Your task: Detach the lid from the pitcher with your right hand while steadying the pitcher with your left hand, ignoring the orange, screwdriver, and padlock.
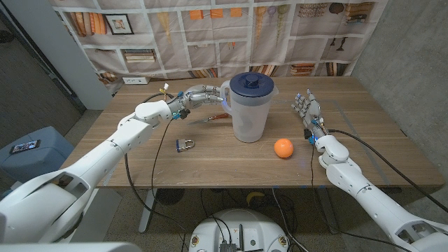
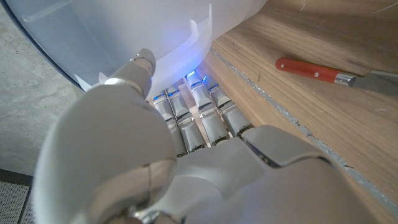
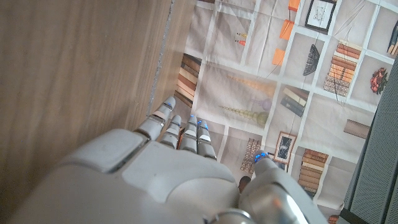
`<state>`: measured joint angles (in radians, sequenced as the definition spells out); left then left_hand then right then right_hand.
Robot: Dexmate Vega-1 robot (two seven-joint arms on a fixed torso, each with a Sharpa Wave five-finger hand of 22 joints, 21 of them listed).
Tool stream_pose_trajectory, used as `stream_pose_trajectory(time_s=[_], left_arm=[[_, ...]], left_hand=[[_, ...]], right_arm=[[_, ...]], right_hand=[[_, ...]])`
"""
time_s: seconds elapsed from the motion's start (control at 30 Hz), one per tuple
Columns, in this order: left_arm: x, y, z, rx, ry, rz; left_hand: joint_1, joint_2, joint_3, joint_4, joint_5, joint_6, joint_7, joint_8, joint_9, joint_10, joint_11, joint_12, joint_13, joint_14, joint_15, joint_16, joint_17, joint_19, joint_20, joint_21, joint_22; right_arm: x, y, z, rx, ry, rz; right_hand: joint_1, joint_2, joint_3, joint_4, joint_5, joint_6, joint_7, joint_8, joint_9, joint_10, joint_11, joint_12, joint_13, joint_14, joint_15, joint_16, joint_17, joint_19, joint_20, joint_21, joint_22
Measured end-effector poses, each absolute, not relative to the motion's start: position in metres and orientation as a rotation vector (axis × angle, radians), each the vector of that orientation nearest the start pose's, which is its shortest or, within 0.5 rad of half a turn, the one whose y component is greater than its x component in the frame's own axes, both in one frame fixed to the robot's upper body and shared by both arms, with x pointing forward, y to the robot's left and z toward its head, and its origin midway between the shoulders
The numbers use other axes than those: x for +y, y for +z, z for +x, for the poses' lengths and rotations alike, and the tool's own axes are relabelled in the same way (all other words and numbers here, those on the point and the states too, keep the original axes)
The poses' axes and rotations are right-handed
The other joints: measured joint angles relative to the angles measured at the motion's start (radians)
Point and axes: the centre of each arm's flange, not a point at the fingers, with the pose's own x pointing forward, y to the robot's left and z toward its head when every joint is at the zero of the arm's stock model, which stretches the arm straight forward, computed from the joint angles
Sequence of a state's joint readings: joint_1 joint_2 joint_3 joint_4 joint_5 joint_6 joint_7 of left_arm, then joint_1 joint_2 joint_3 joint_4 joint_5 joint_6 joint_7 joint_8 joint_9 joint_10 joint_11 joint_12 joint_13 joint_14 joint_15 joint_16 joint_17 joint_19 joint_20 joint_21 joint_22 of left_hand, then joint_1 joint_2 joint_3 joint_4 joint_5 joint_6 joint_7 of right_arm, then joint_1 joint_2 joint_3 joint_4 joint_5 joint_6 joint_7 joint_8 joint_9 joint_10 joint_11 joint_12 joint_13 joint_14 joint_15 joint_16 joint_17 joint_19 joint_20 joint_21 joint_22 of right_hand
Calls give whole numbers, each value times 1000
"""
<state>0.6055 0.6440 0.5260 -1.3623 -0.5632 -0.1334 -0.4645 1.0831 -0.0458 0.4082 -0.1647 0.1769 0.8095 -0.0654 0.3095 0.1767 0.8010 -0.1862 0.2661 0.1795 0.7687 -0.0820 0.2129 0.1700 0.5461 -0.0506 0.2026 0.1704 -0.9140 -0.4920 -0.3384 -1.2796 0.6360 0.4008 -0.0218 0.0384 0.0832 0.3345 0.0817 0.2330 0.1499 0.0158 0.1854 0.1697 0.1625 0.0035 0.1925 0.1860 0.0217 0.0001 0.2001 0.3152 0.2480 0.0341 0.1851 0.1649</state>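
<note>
Blue lid [image 1: 252, 85] sits on the pitcher [image 1: 248, 112], mid-worktop toward the far edge. Left hand [image 1: 199, 96], fingers at its handle, is about to grip; right hand [image 1: 308, 112] waits, fingers apart, and reaches next.

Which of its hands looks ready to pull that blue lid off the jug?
The right hand, probably. It stands free and open beside the pitcher, while the left hand is already at the pitcher's handle side, about to grip it. The lid is still on.
</note>
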Motion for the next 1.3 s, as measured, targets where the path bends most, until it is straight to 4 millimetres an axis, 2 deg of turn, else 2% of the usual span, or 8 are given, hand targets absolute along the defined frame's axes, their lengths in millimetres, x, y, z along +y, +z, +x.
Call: stream_pose_trajectory(time_s=[0.17,0.4,0.67,0.83,0.9,1.3], left_arm=[[226,55,638,-557,-685,391],[225,55,638,-555,-682,386],[223,55,638,-553,-678,383],[222,55,639,-553,-676,380],[222,55,640,-553,-674,378],[221,62,641,-570,-665,389]], left_hand=[[9,20,-1,-1,0,32,2,-9,0,36,-8,0,0,26,-7,-6,-3,13,-1,0,0],[17,47,6,3,0,81,9,-21,0,72,-2,-8,0,56,-16,-17,-3,36,-4,5,0],[17,94,44,1,-3,113,-21,-36,0,112,11,-19,-1,95,-28,-27,-10,59,-5,8,4],[16,95,51,-5,-4,115,-22,-42,-1,123,22,-19,0,102,-31,-29,-9,69,-5,8,5],[7,105,54,-9,-4,115,-22,-44,-1,123,22,-20,0,102,-31,-29,-9,69,-5,8,5],[6,106,55,-9,-4,117,-24,-51,-3,125,24,-24,0,111,-32,-31,-9,82,-7,12,4]], right_arm=[[-309,-60,641,-629,119,86],[-310,-62,641,-626,117,89],[-311,-63,640,-624,115,90],[-312,-63,640,-624,112,89],[-313,-63,640,-624,110,89],[-315,-56,637,-622,102,45]], right_hand=[[0,0,4,4,0,3,3,0,0,0,0,0,0,0,0,0,0,0,0,0,0],[0,0,4,4,0,4,4,0,0,0,0,0,0,0,0,0,-4,0,0,0,0],[0,0,4,4,0,4,4,0,0,0,0,0,0,0,0,0,-4,0,0,0,0],[0,0,4,4,0,4,4,0,0,0,0,0,3,0,0,0,-4,0,0,0,0],[0,0,4,4,0,4,4,0,2,0,0,0,3,0,0,0,-4,0,0,0,0],[0,0,4,4,0,6,1,0,5,0,0,0,3,0,0,4,-4,0,0,0,0]])
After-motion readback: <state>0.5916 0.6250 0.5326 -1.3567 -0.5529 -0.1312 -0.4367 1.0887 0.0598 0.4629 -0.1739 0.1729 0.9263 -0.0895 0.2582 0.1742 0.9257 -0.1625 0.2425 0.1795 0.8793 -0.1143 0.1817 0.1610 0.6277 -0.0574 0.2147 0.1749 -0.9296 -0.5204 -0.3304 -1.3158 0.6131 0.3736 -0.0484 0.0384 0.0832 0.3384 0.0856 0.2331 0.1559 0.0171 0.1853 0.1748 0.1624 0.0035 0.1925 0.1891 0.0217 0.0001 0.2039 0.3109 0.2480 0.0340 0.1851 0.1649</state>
